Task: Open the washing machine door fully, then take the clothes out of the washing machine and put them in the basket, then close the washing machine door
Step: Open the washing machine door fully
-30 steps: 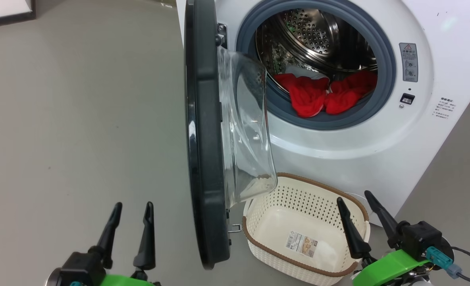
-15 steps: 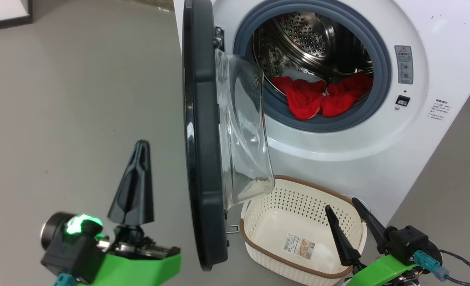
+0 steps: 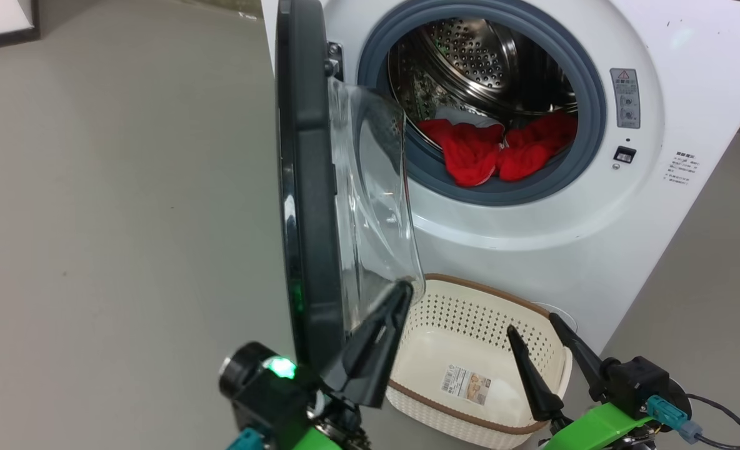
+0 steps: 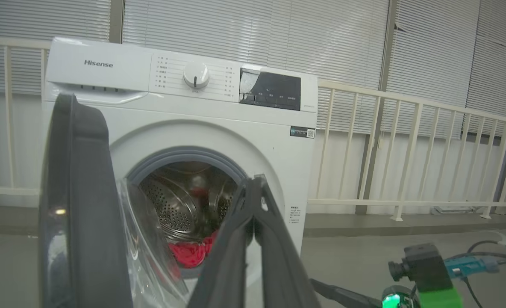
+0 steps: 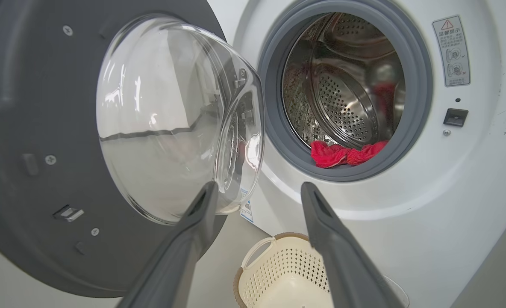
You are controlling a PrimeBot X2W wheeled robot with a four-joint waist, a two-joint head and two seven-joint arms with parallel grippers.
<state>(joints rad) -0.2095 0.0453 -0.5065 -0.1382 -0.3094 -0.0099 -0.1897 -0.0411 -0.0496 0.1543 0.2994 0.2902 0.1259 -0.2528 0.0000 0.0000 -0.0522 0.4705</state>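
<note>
The washing machine door stands edge-on in the head view, short of fully open. The left jaws, pressed together into one blunt wedge, sit inside it by the glass bowl's lower lip, likely to push it wider; contact is unclear. The right jaws, spread, hover over the empty basket on the floor before the washing machine. The clothes, bright red and crumpled, lie at the drum's front lip.

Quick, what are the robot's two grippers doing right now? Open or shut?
Left gripper: closed, holding nothing, tip beside the door.
Right gripper: open, empty, over the basket.
</note>
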